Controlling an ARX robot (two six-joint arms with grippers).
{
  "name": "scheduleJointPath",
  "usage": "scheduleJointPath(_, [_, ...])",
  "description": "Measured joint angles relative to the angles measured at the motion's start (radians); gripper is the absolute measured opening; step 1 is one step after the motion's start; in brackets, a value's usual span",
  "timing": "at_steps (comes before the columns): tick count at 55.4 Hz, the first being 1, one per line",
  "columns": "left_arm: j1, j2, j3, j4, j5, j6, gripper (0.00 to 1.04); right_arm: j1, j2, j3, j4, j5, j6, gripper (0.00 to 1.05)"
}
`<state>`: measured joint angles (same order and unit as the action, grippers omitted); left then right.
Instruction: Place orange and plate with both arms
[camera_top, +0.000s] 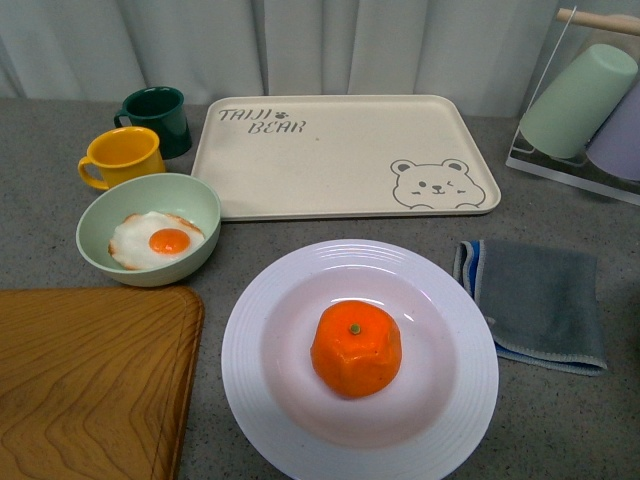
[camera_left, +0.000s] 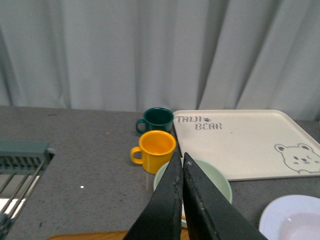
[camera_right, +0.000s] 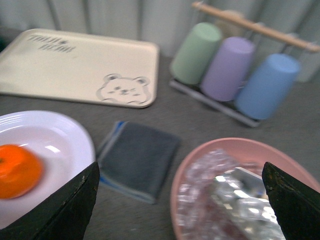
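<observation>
Orange (camera_top: 356, 350) sits in the well of the white plate (camera_top: 246, 375), lower centre of the front view, on the counter (camera_top: 560, 430). Left end effector (camera_left: 181, 158) has its fingers pressed together, holds nothing, tips seen in front of the green bowl (camera_left: 220, 175). Right end effector (camera_right: 180, 167) is spread wide, empty, touching nothing, with the grey cloth (camera_right: 137, 160) and pink bowl (camera_right: 235, 143) between its fingers.

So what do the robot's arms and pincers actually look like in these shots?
Only the pincers show, in the wrist views. The left pincer has two long matte black fingers tapering to narrow tips, with faint pale specks near the tips. The right pincer has the same black wedge-shaped fingers, blurred. No cables, markings or arm links are visible.
</observation>
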<state>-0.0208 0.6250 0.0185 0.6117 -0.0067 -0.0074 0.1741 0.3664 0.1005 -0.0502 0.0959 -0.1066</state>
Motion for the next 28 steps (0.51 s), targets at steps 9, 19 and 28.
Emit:
scheduleJointPath(9, [0.017,-0.111,0.000,-0.103,0.006,0.000,0.04,0.059,0.381,0.102,0.099,-0.212,0.257,0.95])
scheduleJointPath(19, [0.018,-0.204,0.000,-0.191,0.005,0.000,0.04,0.037,0.714,0.167,0.133,-0.447,0.488,0.95])
scheduleJointPath(28, [0.018,-0.290,0.000,-0.274,0.006,0.000,0.04,-0.025,0.989,0.223,0.221,-0.587,0.640,0.95])
